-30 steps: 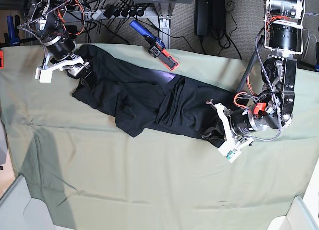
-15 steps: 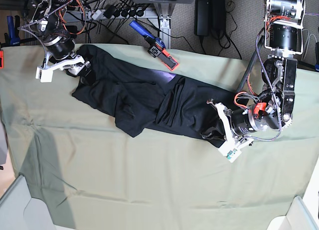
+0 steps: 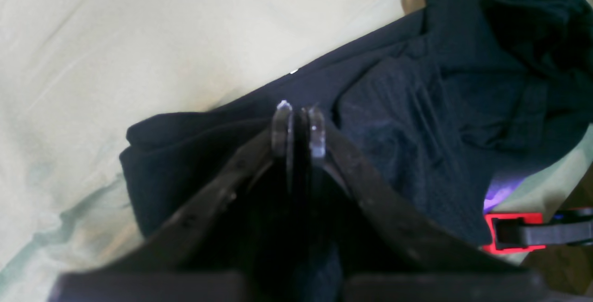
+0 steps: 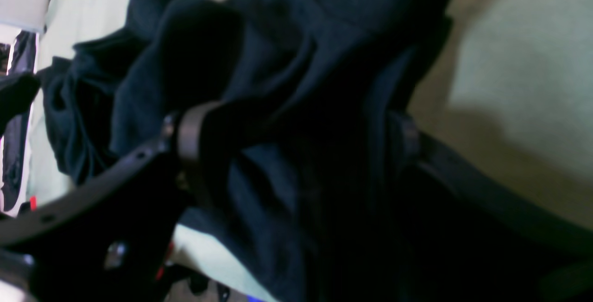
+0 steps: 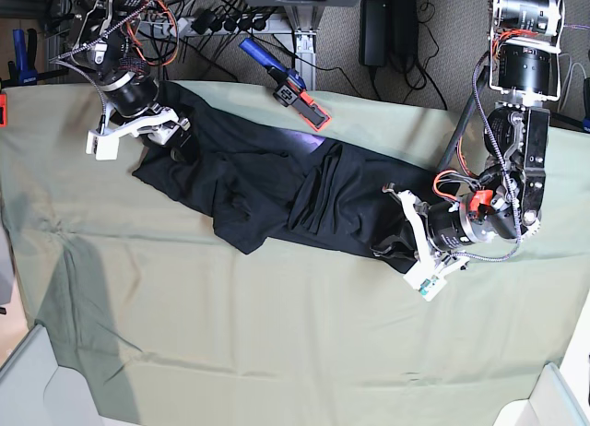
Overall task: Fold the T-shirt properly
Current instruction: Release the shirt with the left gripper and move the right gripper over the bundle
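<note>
Two grippers on the T-shirt (image 5: 277,191) | T-shirt: bunched in a diagonal band across the green table cloth (image 5: 277,334) | left gripper (image 3: 299,128): pinched tight on T-shirt's near corner | right gripper (image 4: 296,144): jaws spread wide, straddling T-shirt's far end

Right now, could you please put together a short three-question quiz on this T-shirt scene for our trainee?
1. True or false: the T-shirt lies neatly folded in a square.
2. Which end effector pinches cloth between closed fingers: left or right?
3. Fill in: the shirt rests on a pale ____ table cloth.

Key: 1 false, it is bunched in a long strip; 2 left, the right one stands wide around a bunch of cloth; 3 green.
</note>
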`<state>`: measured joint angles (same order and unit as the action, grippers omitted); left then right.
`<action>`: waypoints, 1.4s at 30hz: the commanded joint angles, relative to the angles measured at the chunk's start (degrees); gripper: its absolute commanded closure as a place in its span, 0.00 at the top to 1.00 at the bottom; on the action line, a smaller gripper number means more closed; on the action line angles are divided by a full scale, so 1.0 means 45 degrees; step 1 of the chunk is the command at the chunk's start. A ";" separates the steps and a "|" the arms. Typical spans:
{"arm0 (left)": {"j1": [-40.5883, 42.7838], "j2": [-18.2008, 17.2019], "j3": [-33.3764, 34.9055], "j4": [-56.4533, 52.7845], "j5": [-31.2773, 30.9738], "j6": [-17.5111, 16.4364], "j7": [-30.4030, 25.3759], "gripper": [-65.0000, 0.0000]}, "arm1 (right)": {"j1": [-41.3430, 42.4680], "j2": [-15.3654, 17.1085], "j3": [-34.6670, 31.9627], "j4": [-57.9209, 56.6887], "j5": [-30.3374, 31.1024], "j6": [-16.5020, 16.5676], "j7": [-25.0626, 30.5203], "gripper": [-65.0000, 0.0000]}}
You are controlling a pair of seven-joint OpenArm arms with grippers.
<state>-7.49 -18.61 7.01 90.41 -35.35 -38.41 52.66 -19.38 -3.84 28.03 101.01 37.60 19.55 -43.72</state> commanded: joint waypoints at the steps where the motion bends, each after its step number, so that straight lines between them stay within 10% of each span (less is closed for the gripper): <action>1: -0.0272 -0.0102 -0.0063 0.0219 -0.0350 0.0058 -0.0282 0.11 | -0.0005 -0.0015 -0.0097 0.0165 -0.0092 -0.0733 -0.0049 0.68; 9: -0.0272 -0.0102 -0.0063 0.0219 -0.0481 0.0058 -0.0257 0.11 | 0.0039 -0.0024 -0.0102 0.0165 -0.0097 -0.0724 0.0102 0.66; 15: -0.0272 -0.0102 -0.0384 0.0223 -0.2055 -0.0353 0.0092 0.11 | 0.0209 -0.0024 -0.0102 0.0170 -0.0180 -0.0316 0.0466 0.01; 35: 0.0063 -0.1515 -0.2492 0.0223 -0.3055 -0.0353 0.0369 0.11 | 0.0806 0.3657 0.3021 0.0170 -0.1098 0.0034 0.0952 0.00; 42: 0.0253 -0.1525 -0.2492 0.0219 -0.3045 -0.0353 0.0364 0.11 | 0.0879 0.3211 0.2943 0.0423 0.0690 0.0466 0.0549 0.00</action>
<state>-5.26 -24.77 -3.81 90.43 -48.05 -39.31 55.53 -15.73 10.02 41.10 101.65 39.29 19.97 -42.50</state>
